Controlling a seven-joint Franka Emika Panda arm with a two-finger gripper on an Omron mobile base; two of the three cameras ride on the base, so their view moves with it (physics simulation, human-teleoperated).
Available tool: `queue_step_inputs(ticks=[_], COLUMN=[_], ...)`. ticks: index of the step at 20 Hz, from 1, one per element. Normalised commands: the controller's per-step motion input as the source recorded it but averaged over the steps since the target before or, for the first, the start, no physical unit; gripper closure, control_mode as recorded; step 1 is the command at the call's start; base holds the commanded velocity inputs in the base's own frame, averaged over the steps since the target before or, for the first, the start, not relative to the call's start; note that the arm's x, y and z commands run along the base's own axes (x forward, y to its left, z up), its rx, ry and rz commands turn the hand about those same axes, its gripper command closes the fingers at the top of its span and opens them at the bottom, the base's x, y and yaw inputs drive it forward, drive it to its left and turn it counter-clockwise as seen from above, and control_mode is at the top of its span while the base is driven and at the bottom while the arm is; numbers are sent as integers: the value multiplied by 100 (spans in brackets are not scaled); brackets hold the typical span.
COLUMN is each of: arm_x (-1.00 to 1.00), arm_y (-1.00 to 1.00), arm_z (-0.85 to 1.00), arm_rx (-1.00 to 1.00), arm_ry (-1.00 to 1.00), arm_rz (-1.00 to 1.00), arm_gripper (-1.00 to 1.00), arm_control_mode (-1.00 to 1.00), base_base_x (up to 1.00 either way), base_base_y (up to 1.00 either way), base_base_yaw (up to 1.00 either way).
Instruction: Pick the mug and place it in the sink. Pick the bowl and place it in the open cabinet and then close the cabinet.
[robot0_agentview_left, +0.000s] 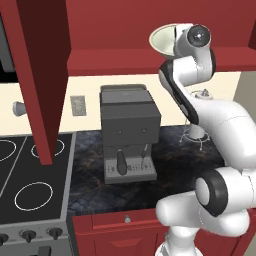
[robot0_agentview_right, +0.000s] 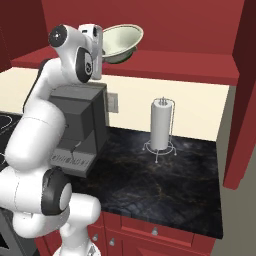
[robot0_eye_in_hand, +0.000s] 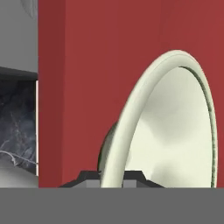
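- While its doors stand open, the cabinet (robot0_agentview_right: 165, 35) spans the wall above the dark surface (robot0_agentview_right: 150, 180).
- The coffee machine (robot0_agentview_left: 129, 132) sits beneath the shelf.
- The bowl (robot0_agentview_right: 120, 42) hangs tilted above the cabinet's shelf.
- The pincer (robot0_eye_in_hand: 111, 177) is clamped on the bowl's rim.

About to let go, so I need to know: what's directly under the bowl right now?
The bowl hangs tilted in the hand, just above the cabinet floor's red front edge. Nothing visible lies on that floor beneath it. The bowl and arm cover the patch right under its foot.
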Motion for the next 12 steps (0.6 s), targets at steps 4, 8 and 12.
queue_step_inputs(ticks=[4, 8, 12], arm_x=[56, 36, 24], arm_y=[0, 1, 6], arm_z=[-9, -2, 0], arm_rx=[0, 0, 0], arm_ry=[0, 0, 0], arm_rz=[0, 0, 0], arm_gripper=[100, 100, -100], arm_control_mode=[-100, -100, -100], base_base_x=[0, 0, 0], base_base_y=[0, 0, 0], base_base_yaw=[0, 0, 0])
